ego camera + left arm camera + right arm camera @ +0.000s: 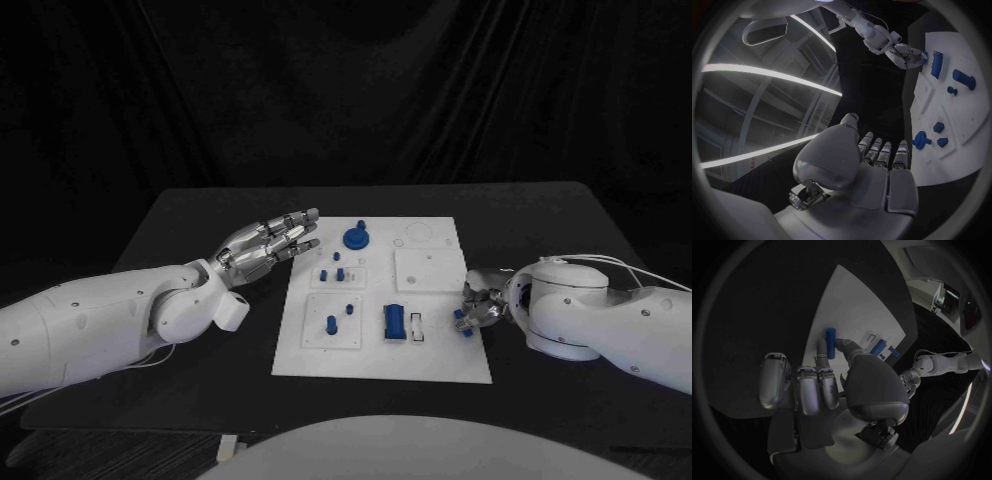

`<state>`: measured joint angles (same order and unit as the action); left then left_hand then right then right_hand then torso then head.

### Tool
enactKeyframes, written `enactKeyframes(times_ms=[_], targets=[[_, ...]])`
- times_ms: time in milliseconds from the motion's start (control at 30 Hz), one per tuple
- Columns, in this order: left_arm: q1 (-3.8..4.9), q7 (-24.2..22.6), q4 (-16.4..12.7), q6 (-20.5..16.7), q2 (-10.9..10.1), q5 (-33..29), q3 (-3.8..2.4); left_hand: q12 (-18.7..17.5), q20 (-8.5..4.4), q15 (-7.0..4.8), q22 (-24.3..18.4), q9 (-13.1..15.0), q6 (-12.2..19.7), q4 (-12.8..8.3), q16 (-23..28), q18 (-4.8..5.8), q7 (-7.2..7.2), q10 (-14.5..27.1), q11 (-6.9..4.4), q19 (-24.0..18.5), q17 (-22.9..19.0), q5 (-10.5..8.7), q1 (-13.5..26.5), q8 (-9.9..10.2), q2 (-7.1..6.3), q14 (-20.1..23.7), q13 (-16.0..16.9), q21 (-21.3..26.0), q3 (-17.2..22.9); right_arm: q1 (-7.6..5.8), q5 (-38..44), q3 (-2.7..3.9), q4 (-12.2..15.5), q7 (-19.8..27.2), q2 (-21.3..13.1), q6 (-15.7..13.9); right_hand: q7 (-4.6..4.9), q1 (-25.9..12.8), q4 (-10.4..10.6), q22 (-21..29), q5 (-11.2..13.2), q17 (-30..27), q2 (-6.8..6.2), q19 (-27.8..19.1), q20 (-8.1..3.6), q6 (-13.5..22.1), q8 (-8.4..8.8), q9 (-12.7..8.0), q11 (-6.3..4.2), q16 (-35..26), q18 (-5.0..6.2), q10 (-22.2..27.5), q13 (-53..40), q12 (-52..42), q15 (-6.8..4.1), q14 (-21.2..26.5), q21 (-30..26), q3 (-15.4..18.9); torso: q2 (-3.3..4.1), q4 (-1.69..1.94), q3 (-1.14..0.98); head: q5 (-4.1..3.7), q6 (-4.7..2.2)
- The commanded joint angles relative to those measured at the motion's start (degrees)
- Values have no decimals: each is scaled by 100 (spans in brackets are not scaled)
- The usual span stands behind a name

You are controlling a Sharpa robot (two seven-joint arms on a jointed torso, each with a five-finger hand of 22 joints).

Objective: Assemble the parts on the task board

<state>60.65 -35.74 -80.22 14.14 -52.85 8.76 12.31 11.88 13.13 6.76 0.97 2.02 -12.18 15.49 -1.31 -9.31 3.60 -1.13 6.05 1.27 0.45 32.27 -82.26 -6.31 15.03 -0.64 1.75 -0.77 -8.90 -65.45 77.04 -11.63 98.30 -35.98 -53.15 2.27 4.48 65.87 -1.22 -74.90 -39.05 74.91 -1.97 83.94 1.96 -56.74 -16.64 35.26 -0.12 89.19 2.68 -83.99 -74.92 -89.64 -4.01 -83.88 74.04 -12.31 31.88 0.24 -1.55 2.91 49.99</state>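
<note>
The white task board (pixel 433 355) lies in the middle of the black table. On it stand a round blue knob (pixel 356 237), small blue pegs (pixel 335 272), a single peg (pixel 330 323) and an upright blue block (pixel 392 322). My left hand (pixel 267 248) hovers over the board's left edge with its fingers (pixel 882 152) stretched out and nothing in it. My right hand (pixel 483 300) is at the board's right edge. It pinches a small blue peg (pixel 831 340) between thumb and a finger, while the other fingers (pixel 807 390) curl in. The same peg (pixel 463 319) shows just over the board's right rim.
A white slotted insert (pixel 417 328) sits beside the blue block. Two raised white square plates (pixel 423 268) occupy the board's front left and right part. Bare black table (pixel 188 225) surrounds the board. A thin cable (pixel 606 262) runs along my right arm.
</note>
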Motion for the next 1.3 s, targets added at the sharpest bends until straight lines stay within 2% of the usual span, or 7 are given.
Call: enactKeyframes(times_ms=[33,267,467,733,1300], targets=[[-9,-29,-2,86,9,-34,-6,29,32,53,-3,7,13,-9,-26,-87,-16,-5,38,-5,7,25,-20,-36,-11,-2,-1,-17,32,40,-691,-28,46,-38,-40,-371,-33,-94,-799,-1091,-89,1215,2,303,12,-30,-41,-766,-10,-22,45,-601,-1508,-36,-2,-556,28,-878,3,1,2,5,1],[-11,-7,5,104,23,-34,-6,38,33,55,-3,8,7,-8,-27,-86,-17,-7,47,-4,8,25,-19,-39,-9,-2,0,-18,34,-43,-2167,-28,123,7,-98,-583,-39,-226,-766,-1097,-136,1206,-16,315,6,-16,-60,-743,-12,-23,40,-601,-1508,-36,-7,-555,52,-937,0,1,2,-8,1],[-12,-3,5,106,22,-34,-6,38,33,55,-3,8,7,-8,-27,-86,-17,-7,47,-4,8,25,-19,-39,-9,-2,0,-18,34,-94,-2952,-28,169,31,-50,-665,-47,-291,-742,-1091,-85,1191,-13,312,3,-11,-72,-731,-18,-27,44,-601,-1508,-36,-10,-552,30,-960,-1,0,2,-10,1],[-14,0,9,126,35,-34,-6,38,33,55,-3,8,7,-8,-27,-86,-17,-7,47,-4,8,25,-19,-39,-9,-2,0,-18,34,-105,-3237,-28,151,33,86,-682,-49,-345,-717,-1087,-11,1172,-8,311,1,17,-77,-721,-21,-33,46,-601,-1508,-36,-12,-549,20,-975,0,3,2,1,1],[-28,23,30,167,62,-34,-6,34,36,58,0,8,8,-5,-26,-86,-13,-8,57,1,7,24,-16,-40,-3,-2,-1,-21,37,-95,-3159,-28,-141,23,419,-708,-50,-506,-596,-1073,291,1134,26,299,4,103,-107,-683,-19,-44,55,-601,-1508,-36,-8,-542,-29,-974,1,3,2,8,1]])
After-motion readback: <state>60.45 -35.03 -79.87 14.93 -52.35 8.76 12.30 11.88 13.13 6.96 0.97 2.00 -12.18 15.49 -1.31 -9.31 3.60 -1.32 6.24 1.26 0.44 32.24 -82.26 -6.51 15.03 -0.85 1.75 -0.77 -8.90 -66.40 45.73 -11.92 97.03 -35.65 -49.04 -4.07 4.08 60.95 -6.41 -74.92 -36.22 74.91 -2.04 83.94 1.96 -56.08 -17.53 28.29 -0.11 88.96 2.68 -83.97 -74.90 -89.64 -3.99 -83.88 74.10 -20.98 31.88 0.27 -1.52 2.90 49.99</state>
